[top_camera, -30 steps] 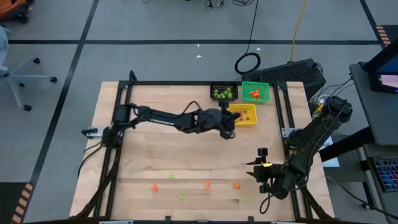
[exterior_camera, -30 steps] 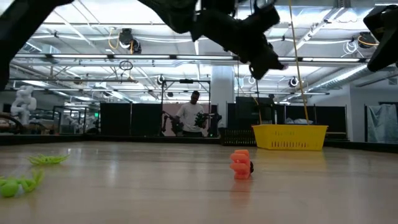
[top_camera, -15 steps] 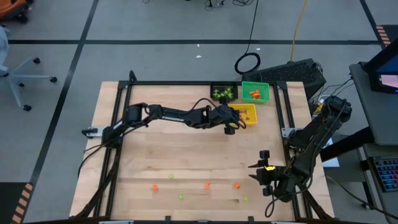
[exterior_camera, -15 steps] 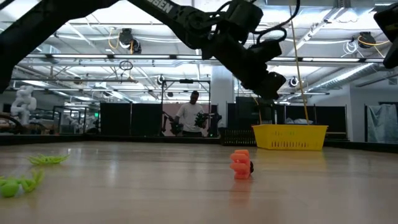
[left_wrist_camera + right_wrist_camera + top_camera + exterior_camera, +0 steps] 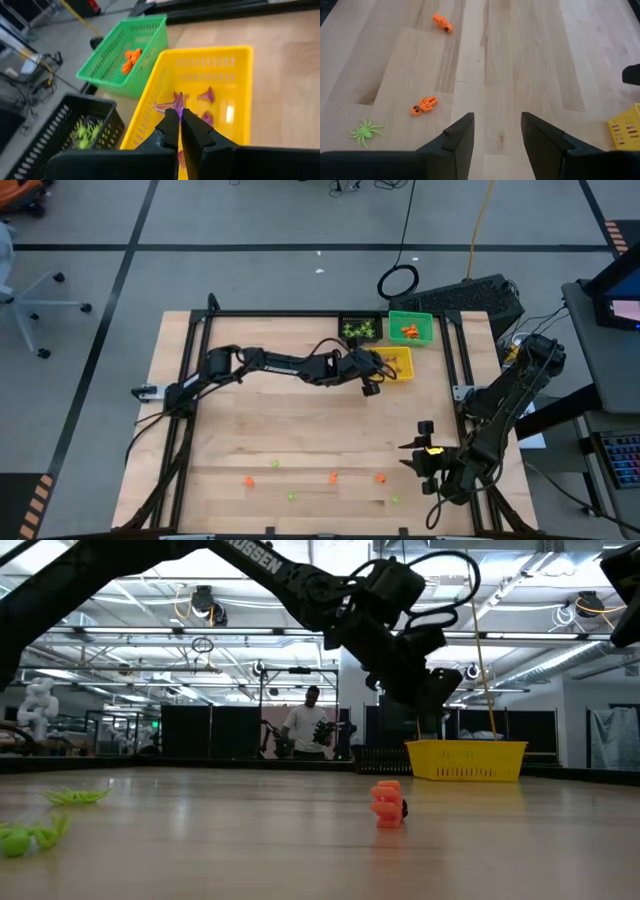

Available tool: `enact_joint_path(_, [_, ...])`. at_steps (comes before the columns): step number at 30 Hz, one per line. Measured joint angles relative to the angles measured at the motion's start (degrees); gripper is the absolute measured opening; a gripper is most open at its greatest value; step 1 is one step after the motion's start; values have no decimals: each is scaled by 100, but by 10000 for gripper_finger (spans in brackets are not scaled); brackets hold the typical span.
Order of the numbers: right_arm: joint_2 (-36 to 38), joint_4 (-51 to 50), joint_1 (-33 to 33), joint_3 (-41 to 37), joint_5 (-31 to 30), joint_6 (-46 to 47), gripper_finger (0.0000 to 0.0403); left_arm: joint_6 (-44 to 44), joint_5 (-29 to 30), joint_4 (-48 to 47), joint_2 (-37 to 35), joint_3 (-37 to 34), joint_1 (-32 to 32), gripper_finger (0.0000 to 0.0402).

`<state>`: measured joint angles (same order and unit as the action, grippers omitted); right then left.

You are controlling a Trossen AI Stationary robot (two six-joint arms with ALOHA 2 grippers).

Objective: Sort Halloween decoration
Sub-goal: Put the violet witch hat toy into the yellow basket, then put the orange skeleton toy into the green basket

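High view: the left gripper (image 5: 372, 383) hovers at the yellow bin (image 5: 398, 364) near the surface's far edge. Left wrist view: it is clenched on a purple trinket (image 5: 172, 106) above that bin; the delivery step is in hand, and release comes next. Right wrist view: the right gripper (image 5: 497, 131) waits released near the front edge, over orange trinkets (image 5: 424, 105) and a green spider (image 5: 365, 132).

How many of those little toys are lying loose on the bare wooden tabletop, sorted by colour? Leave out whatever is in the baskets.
Orange trinkets: 3
Light-green trinkets: 3
Purple: 0
Total loose on the wood: 6
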<state>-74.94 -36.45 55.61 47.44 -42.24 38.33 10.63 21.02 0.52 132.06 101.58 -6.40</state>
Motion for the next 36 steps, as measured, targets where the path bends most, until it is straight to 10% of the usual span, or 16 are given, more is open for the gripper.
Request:
enact_joint_path(16, [-2, -5, 0, 0, 0, 0, 151, -1301, -177, -1245, -242, -4, 123, 154])
enact_joint_path(24, [-2, 74, 0, 0, -1, 1, 151, -1459, -693, -2702, -1129, -9, 846, 133])
enact_joint_path(36, [-4, 357, 0, -4, -348, -28, 151, -1907, 555, -2520, -2619, -1606, 2474, 95])
